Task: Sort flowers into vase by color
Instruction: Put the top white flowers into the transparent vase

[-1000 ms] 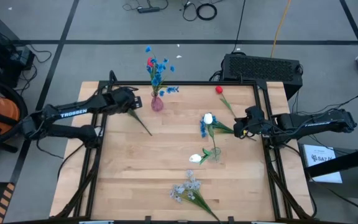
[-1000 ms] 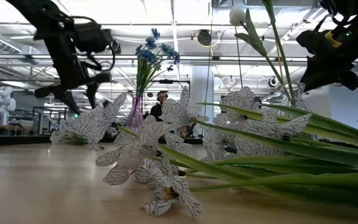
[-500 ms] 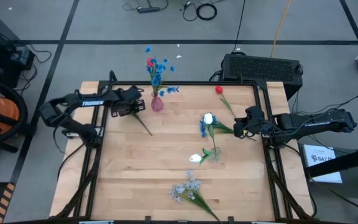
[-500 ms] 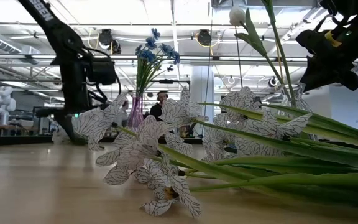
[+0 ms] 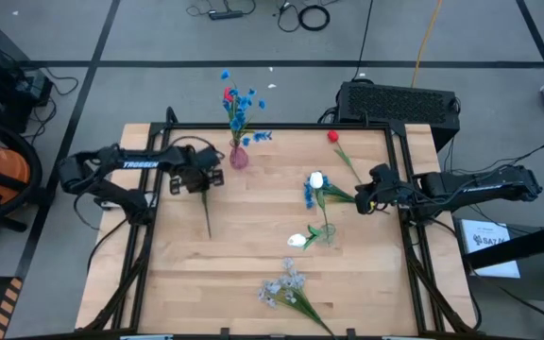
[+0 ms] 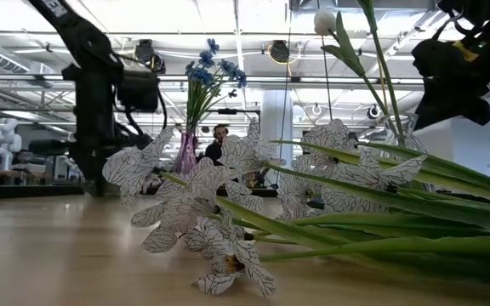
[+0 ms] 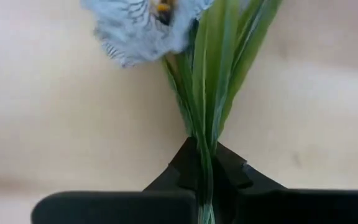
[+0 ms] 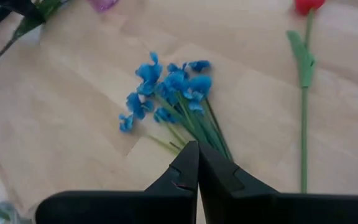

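The left end effector (image 7: 205, 180) is closed tight on the green stem of a pale lavender-white spray (image 7: 148, 25), whose blossom hangs just ahead of its fingertips above the tabletop (image 5: 244, 255). Just beside it stands a pink vase (image 5: 239, 156) holding blue sprays (image 5: 242, 104). The right end effector (image 8: 197, 171) has its fingers pressed together with nothing between them; directly ahead of it a blue spray (image 8: 166, 87) lies flat, and one red tulip (image 8: 304, 56) lies off to one side. A glass vase (image 5: 327, 231) nearby holds two white tulips (image 5: 316, 179). One pale spray (image 5: 286, 283) lies farther off.
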Tool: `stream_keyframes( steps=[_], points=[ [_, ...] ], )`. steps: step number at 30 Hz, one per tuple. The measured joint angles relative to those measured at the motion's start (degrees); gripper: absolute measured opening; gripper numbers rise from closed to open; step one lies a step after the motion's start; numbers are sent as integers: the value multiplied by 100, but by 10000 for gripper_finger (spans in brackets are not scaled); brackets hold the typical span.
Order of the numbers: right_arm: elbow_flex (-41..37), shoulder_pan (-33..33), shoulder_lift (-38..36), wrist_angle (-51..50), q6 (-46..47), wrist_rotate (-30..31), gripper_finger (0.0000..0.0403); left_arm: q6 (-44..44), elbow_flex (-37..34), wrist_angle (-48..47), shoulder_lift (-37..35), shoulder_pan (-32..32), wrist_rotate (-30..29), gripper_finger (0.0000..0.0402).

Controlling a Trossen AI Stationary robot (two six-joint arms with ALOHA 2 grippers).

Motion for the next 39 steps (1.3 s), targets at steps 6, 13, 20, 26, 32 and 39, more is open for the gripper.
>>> stream_keyframes(
  steps=[6, 13, 20, 26, 32, 39],
  points=[
    [0, 2, 1, -2, -206, -128, 0, -1562, 0, -277, -478, -1367, -660, 16],
    [0, 2, -1, -15, -612, -128, 0, -2622, 471, -270, -1088, -2841, -2232, 16],
    [12, 0, -30, -126, -781, -388, 0, -2019, 1735, -284, -1150, -3746, -4385, 16],
    [404, 0, -215, -609, -880, -432, 0, -373, 2789, -128, -1120, -3998, -5246, 15],
    [1188, 0, -408, -576, -1671, -552, 0, 2271, 3406, 1344, -1019, -4082, -5656, 15],
    [2020, 0, -353, 252, -2965, -547, 0, 4951, 3600, 3692, -899, -3921, -5314, 15]
  ],
)
